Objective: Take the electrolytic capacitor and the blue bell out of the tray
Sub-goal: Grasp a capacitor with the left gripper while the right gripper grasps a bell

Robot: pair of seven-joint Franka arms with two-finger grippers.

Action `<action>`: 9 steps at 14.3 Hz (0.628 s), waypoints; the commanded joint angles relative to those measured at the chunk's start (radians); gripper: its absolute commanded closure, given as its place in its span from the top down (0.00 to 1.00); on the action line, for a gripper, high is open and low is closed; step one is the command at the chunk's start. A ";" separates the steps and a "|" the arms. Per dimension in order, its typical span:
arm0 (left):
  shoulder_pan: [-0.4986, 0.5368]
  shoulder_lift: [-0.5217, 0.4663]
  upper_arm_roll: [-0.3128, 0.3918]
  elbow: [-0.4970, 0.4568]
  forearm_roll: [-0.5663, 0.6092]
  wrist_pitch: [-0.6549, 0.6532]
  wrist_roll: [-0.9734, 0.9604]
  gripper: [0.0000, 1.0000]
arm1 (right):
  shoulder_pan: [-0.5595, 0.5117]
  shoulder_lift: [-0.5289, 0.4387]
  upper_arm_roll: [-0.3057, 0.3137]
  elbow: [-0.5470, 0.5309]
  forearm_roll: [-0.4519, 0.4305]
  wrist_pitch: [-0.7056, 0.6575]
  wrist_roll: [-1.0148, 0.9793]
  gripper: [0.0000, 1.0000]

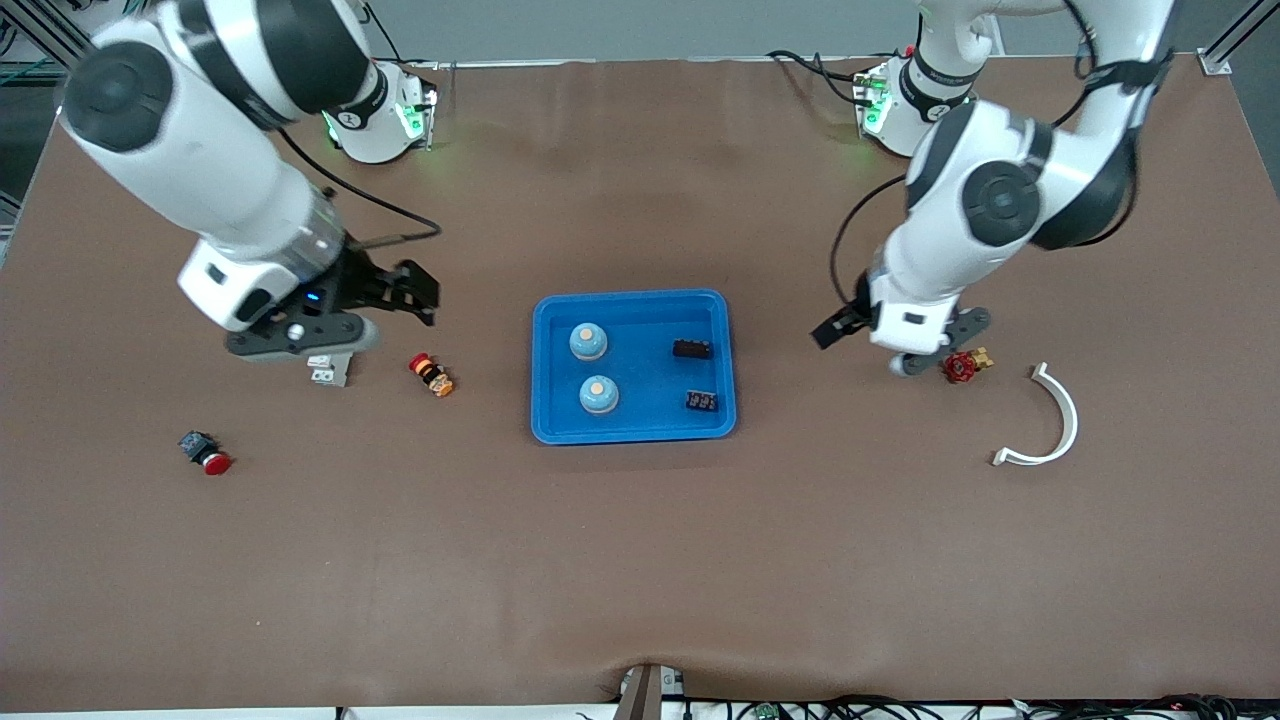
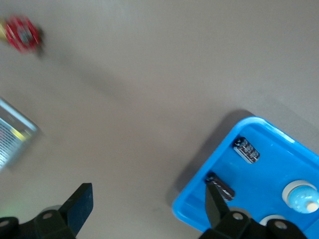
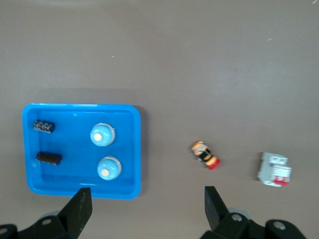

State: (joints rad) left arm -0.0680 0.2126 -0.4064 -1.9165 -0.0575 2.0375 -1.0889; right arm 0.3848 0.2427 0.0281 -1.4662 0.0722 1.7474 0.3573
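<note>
A blue tray (image 1: 545,370) at the table's middle holds two light-blue bells (image 1: 588,341) (image 1: 598,395) and two black capacitors (image 1: 692,349) (image 1: 702,401). My left gripper (image 1: 845,322) is open and empty, high over the bare table beside the tray toward the left arm's end. Its wrist view shows the tray's corner (image 2: 199,196) and the capacitors (image 2: 246,149) by its own fingertips (image 2: 148,206). My right gripper (image 1: 412,292) is open and empty, above the table toward the right arm's end. Its wrist view (image 3: 147,206) shows the tray (image 3: 79,107), the bells (image 3: 102,134) and the capacitors (image 3: 44,126).
A white circuit breaker (image 1: 328,370), an orange-and-red button (image 1: 431,375) and a red push button (image 1: 205,452) lie toward the right arm's end. A red valve (image 1: 962,366) and a white curved piece (image 1: 1050,420) lie toward the left arm's end.
</note>
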 commanded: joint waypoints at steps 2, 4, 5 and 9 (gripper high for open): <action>-0.053 0.094 -0.014 0.007 0.016 0.087 -0.225 0.87 | 0.060 0.079 -0.011 -0.002 0.020 0.093 0.124 1.00; -0.094 0.145 -0.014 0.007 0.031 0.156 -0.362 0.80 | 0.101 0.124 -0.011 -0.017 0.020 0.185 0.208 1.00; -0.123 0.166 -0.012 0.008 0.053 0.176 -0.426 0.78 | 0.121 0.148 -0.013 -0.019 0.018 0.220 0.248 1.00; -0.190 0.247 -0.014 0.020 0.165 0.251 -0.681 0.71 | 0.149 0.257 -0.013 -0.019 0.017 0.336 0.312 1.00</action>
State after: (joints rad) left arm -0.2350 0.4228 -0.4183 -1.9154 0.0717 2.2516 -1.6773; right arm 0.5241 0.4537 0.0276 -1.4930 0.0780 2.0464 0.6442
